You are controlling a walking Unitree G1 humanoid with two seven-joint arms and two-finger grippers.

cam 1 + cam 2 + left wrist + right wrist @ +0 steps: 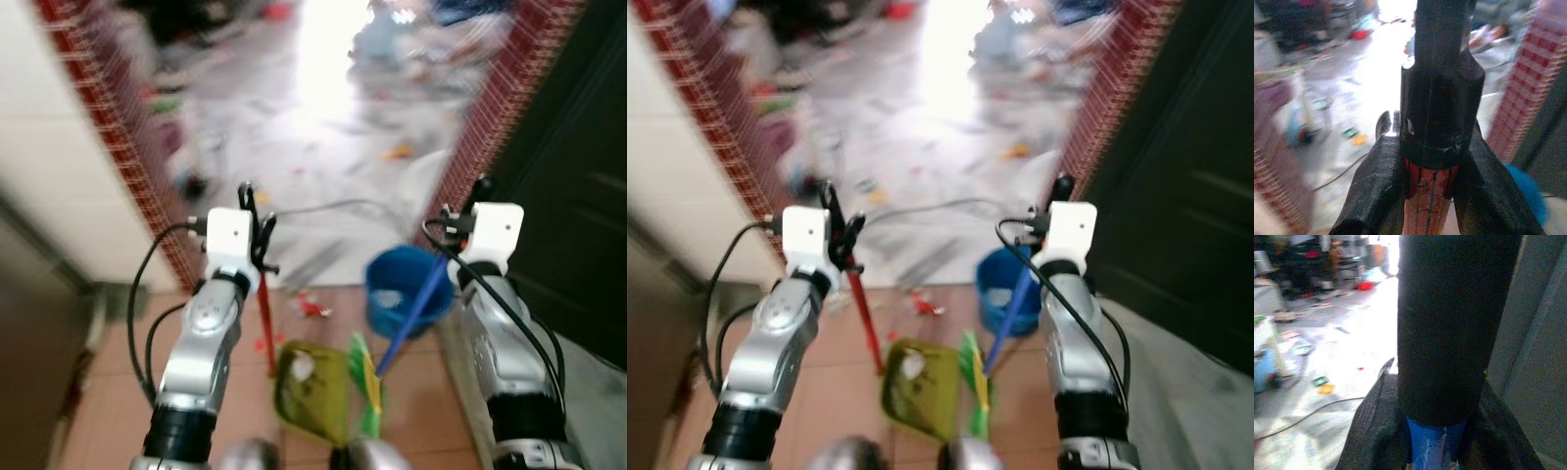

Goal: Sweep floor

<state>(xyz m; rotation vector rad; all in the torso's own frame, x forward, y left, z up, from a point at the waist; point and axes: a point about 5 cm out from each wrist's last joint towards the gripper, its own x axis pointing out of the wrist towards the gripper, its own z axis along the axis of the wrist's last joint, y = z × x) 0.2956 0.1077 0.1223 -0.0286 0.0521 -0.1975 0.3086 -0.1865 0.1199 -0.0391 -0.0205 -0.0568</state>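
Left gripper (pixel 1425 196): fingers clamped on either side of a red handle (pixel 1427 205), just under its black end cap (pixel 1442 98). Seen from the head, the red handle (pixel 265 323) runs down to a yellow-green dustpan (pixel 313 392) resting on the brown tiled floor (pixel 118 401) between the two arms. A pale scrap lies in the dustpan.

Right gripper (pixel 1437 435): fingers closed around a blue broom handle (pixel 1435 448), right below its black grip (pixel 1454 323). From the head, the blue broom handle (pixel 411 313) slants down to green bristles (pixel 364 382) touching the floor just beside the dustpan's right edge.

Blue bucket (pixel 402 289): stands on the floor behind the broom, near the right arm.

Doorway: red-patterned tile posts (pixel 108 127) on both sides, dark door (pixel 568 166) at right.

Grey floor (pixel 323 147) beyond the doorway: strewn with small litter, blurred; a grey cable (pixel 333 208) lies across it. Small red scraps (pixel 312 307) lie on the brown tiles ahead of the dustpan.
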